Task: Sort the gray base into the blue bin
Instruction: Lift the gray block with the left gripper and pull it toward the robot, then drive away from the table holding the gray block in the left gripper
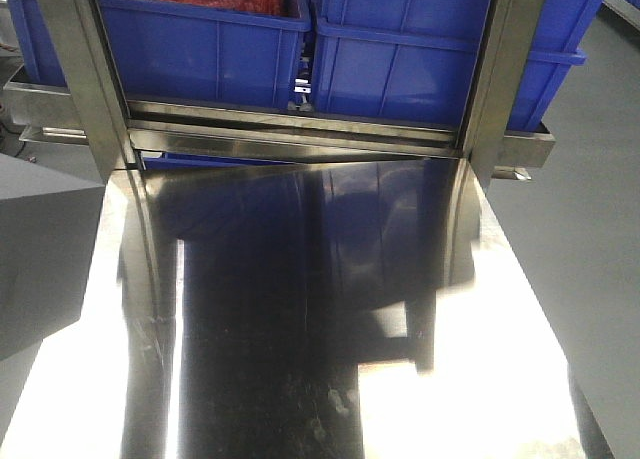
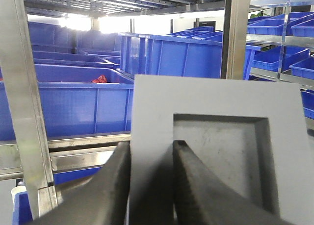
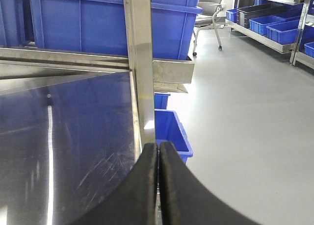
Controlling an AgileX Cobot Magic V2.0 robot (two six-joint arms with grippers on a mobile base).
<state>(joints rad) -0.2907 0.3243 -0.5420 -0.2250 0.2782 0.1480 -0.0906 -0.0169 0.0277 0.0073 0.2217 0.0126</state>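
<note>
Left wrist: left hand [image 2: 152, 145] pinches gray base [image 2: 216, 95] wall.

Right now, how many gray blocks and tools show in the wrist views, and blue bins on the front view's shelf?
Matte gray block with square recess: 1
Black tools: 0
Large blue plastic bins on shelf: 3
Total: 4

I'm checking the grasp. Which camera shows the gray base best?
The left wrist view: the gray base fills much of the frame, its square recess facing the camera, the left gripper clamped on one recess wall. The front view shows only part of it, and the right wrist view shows none of it.
</note>
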